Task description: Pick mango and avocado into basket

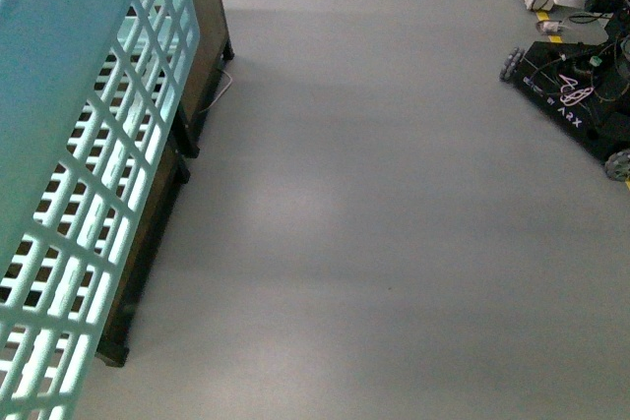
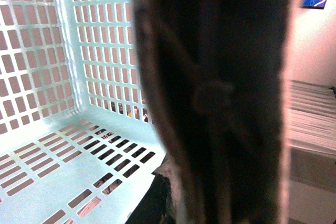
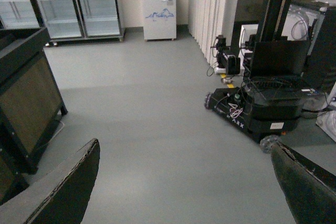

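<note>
The light blue slotted basket hangs tilted at the left of the front view, above the grey floor. The left wrist view looks into its inside, which holds nothing I can see. A blurred dark shape fills the middle of that view, and my left gripper is shut on it. My right gripper is open over bare floor, its dark fingers wide apart with nothing between them. The mango and the avocado are out of view.
Dark wooden stands line the left side behind the basket. A black ARX wheeled base with cables sits at the right. In the right wrist view, glass-door fridges and a small white freezer stand along the far wall.
</note>
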Controlling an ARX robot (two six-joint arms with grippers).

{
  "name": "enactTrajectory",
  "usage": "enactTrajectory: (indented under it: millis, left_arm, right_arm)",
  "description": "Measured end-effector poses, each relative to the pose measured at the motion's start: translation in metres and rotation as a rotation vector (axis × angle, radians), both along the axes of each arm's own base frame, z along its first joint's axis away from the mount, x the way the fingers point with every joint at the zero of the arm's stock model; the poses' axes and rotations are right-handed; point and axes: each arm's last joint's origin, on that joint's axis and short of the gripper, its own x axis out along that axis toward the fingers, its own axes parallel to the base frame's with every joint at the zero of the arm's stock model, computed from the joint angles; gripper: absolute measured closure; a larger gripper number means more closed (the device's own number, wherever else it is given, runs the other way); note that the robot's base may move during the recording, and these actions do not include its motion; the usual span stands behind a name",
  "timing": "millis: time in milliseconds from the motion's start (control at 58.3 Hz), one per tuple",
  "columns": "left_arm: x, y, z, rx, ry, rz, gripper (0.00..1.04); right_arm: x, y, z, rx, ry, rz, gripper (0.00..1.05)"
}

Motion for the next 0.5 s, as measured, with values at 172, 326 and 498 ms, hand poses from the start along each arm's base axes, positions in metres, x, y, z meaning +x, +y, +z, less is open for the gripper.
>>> enactTrajectory:
  millis: [172, 326, 498]
  left_arm:
    - [0.0, -0.0012, -0.0001, -0.014, 0.002, -0.016, 1.01]
    - [-0.0002, -0.0005, 0.0002, -0.001, -0.001, 0.0, 1.01]
    - [0.0, -0.0006, 0.0001, -0.002, 0.0, -0.003, 1.01]
  right_arm:
    - [-0.0001, 0.0, 0.0001, 0.0, -0.001, -0.002, 0.09]
    - [0.0, 0.0, 0.0, 0.0, 0.0, -0.001, 0.09]
    - [0.0, 0.0, 0.0, 0.0, 0.0, 0.0, 0.09]
